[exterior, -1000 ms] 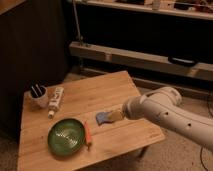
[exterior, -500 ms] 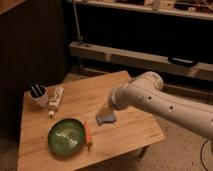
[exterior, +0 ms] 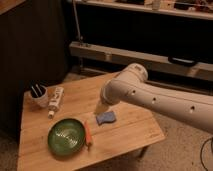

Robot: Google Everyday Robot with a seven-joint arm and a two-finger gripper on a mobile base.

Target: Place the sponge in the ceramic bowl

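The sponge [exterior: 106, 118], a small flat blue pad, lies on the wooden table [exterior: 135, 130] right of the middle. The ceramic bowl [exterior: 66, 136], wide, shallow and glossy green, sits to its left near the front edge. A thin orange stick [exterior: 88, 133] lies between bowl and sponge. My gripper [exterior: 101, 108] comes down from the white arm [exterior: 160, 97] and sits well above the sponge's left end. The gripper shows below the arm's wrist.
A white cup [exterior: 38, 94] with dark utensils stands at the table's back left, with a white bottle [exterior: 55, 101] lying beside it. A dark cabinet wall rises behind the table on the left, and metal shelving runs along the back.
The arm has swung left over the table and now covers more of it. The gripper end has moved over the sponge's left end. The sponge, bowl and stick have stayed put.
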